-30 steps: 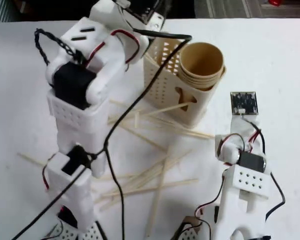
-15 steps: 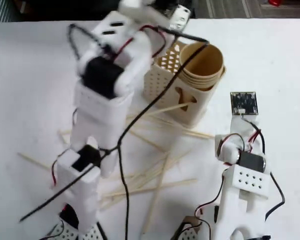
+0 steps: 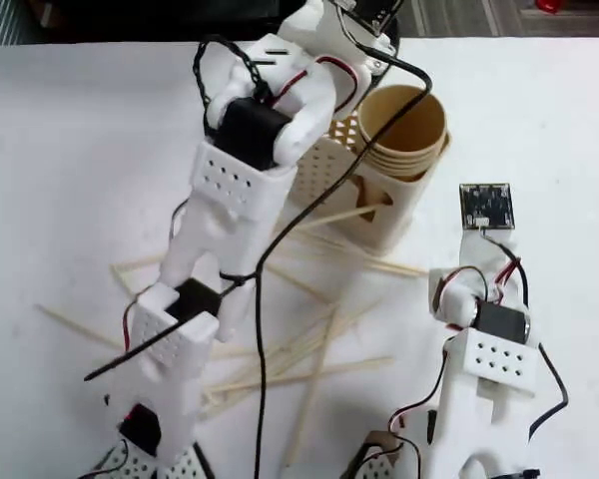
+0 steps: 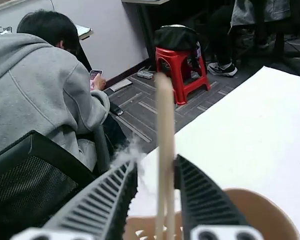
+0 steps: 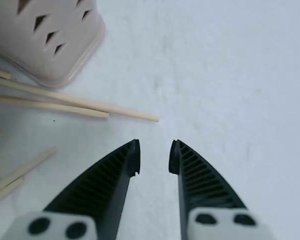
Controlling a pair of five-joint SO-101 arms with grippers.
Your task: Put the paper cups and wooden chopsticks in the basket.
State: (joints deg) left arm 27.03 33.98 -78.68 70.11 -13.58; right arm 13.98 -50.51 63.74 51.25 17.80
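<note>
**Wooden chopsticks point(image 3: 309, 369): release over basket**

Most lie scattered on the counter point(image 3: 70, 150) by the arm bases. Right gripper point(image 5: 154, 155): fingers slightly apart, empty, low over the counter. Beyond it, the basket point(image 3: 399, 205) holds the stacked paper cups point(image 3: 404, 125). Left gripper point(image 4: 155, 165) is above it, fingers pinching an upright chopstick point(image 4: 165, 110). Judgement: centre the lower tip over the space beside the cups before opening.

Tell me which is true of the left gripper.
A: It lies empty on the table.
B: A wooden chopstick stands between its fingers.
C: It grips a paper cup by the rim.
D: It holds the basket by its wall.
B: in the left wrist view a wooden chopstick stands upright between the fingers of the left gripper, above the paper cups.
</note>
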